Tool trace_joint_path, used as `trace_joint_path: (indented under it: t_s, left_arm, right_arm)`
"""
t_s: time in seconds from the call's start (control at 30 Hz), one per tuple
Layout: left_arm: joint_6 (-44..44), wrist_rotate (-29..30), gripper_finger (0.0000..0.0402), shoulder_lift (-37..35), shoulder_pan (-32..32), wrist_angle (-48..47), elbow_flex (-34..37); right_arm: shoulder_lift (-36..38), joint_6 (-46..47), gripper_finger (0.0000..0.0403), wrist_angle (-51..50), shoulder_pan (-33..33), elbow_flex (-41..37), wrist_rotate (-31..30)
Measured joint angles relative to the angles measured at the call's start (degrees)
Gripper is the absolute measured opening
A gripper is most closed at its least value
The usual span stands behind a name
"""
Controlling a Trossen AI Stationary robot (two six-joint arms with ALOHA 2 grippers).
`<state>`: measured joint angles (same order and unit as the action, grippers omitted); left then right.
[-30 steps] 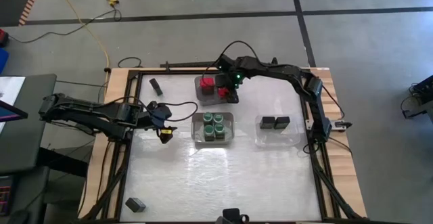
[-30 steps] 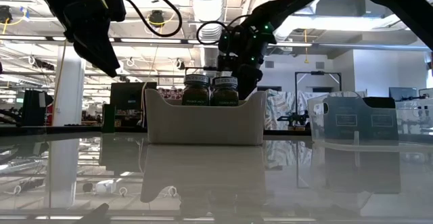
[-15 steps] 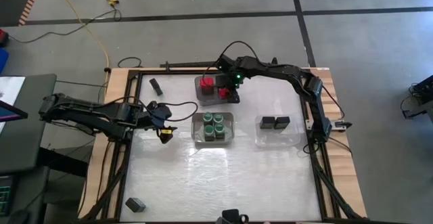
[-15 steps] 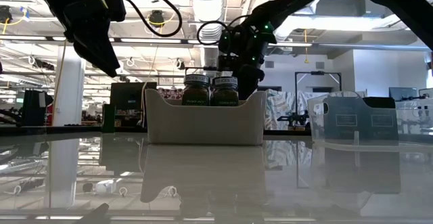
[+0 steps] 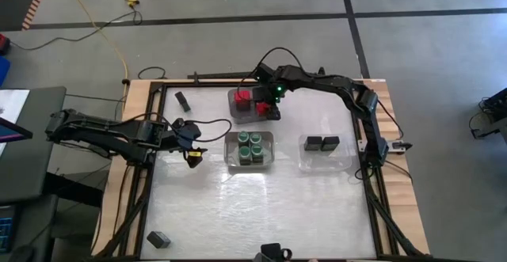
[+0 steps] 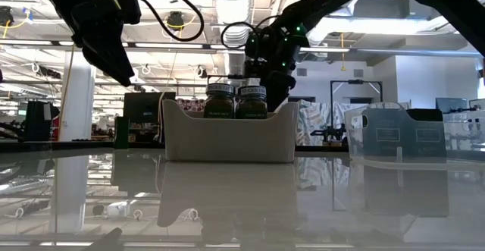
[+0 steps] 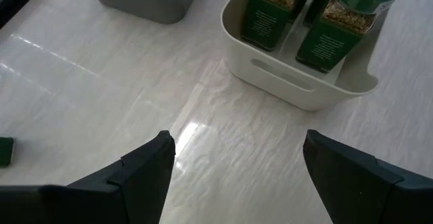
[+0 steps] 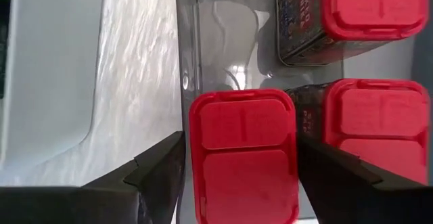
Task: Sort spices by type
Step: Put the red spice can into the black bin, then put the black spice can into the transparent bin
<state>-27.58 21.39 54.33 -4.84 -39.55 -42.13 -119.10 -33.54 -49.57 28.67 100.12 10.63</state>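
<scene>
Mostly sorted: green jars [image 5: 250,147] sat in the center bin [image 5: 230,153], two tins [image 5: 322,143] center-right. Right gripper [image 8: 240,160], fingers spread, straddled a red tub [image 8: 242,158] top-center. Left gripper [image 5: 192,156] idled spread, empty. Stray tins [image 5: 158,239] lay lower left and upper left.

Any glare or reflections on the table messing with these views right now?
High view: a bright glare patch on the table just in front of the white bin. Low view: the tabletop mirrors the bin and the ceiling lights, and the backlit arms read as silhouettes. Left wrist view: a small sheen by the bin; green-lidded jars stay readable.
</scene>
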Motion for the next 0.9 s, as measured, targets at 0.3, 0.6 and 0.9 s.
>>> trace_joint_path:
  t_s: [0.3, 0.6, 0.9]
  left_arm:
    - [0.12, 0.0, 0.0313, 0.0, 0.0, 0.02, 0.0]
    - [-0.47, 0.0, 0.0313, 0.0, 0.0, 0.02, 0.0]
    - [-1.04, -0.31, 0.0313, 0.0, 0.0, 0.11, 0.0]
  right_arm:
    - [0.23, 1.65, 0.0296, -8.27, 0.0, 9.46, 0.0]
    - [1.46, 17.82, 0.0296, -13.33, -0.24, 16.78, 0.02]
    - [8.77, 31.44, 0.0292, -19.55, -5.41, 16.81, -3.39]
